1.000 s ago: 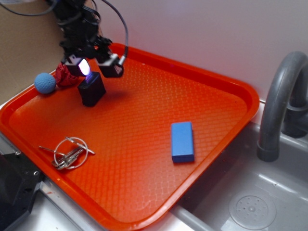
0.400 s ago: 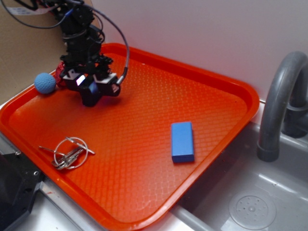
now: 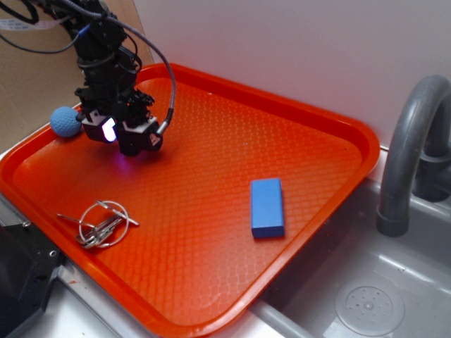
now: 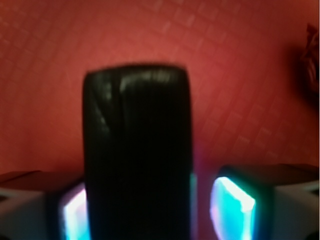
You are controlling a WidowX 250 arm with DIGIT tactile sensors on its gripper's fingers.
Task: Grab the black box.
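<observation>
The black box [image 4: 136,150] stands on the orange tray [image 3: 211,267] at its far left. In the wrist view it fills the space between my lit pads [image 4: 232,205]. A narrow gap shows on its right side, and the left pad sits close against it. My gripper [image 3: 120,137] is low over the tray and open, with one finger on each side of the box. In the exterior view the gripper hides nearly all of the box; only a dark bit [image 3: 130,146] shows below the fingers. My gripper also shows in the wrist view [image 4: 150,210].
A flat blue block [image 3: 267,207] lies at the tray's right. A blue ball [image 3: 65,121] rests by the far-left rim, just left of the gripper. A key ring [image 3: 102,222] lies near the front left. A grey faucet [image 3: 409,155] and sink [image 3: 366,303] are at the right.
My gripper has come down from above the black box and now straddles it near the tray surface. The box has stayed in place.
</observation>
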